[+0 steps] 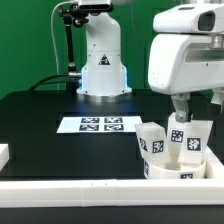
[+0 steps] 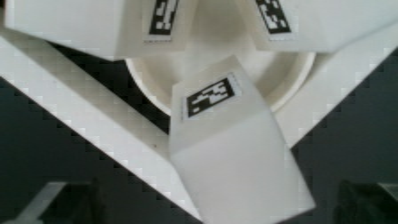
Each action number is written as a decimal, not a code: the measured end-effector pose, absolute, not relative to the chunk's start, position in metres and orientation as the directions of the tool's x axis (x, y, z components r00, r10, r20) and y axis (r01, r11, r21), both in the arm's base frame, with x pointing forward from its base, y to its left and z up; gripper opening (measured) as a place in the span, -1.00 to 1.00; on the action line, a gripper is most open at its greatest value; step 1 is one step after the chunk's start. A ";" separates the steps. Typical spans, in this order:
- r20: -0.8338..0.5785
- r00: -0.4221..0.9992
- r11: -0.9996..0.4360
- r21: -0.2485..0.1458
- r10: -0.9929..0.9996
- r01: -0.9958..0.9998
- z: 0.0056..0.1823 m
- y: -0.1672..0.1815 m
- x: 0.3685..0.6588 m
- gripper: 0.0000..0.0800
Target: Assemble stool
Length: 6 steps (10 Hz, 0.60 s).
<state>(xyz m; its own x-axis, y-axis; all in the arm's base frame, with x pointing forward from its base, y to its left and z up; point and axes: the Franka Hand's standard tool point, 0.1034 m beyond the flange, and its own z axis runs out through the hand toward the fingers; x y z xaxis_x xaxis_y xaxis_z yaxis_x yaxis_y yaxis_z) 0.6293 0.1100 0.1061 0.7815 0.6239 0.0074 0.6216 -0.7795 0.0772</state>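
Stool seat (image 1: 170,168) sits at the black table's (image 1: 40,125) near edge on the exterior view's right, against the white rail (image 1: 100,190), tagged legs (image 1: 188,139) standing up from it, gripper (image 1: 184,113) just above them, open; marker board (image 1: 98,125) lies mid-table

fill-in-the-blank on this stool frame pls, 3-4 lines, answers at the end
1. The tags on the legs are black and ____.
2. In the wrist view, the seat behind the legs is ____ in shape.
3. In the exterior view, the marker board lies on the ____ table.
4. The gripper hangs ____ the stool parts.

Answers: white; round; black; above
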 end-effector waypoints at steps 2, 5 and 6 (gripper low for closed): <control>0.004 0.763 -0.761 0.077 0.647 0.644 0.104 0.108 0.628 0.62; 0.005 0.764 -0.762 0.083 0.645 0.642 0.093 0.106 0.624 0.62; 0.003 0.765 -0.762 0.083 0.644 0.642 0.090 0.105 0.623 0.62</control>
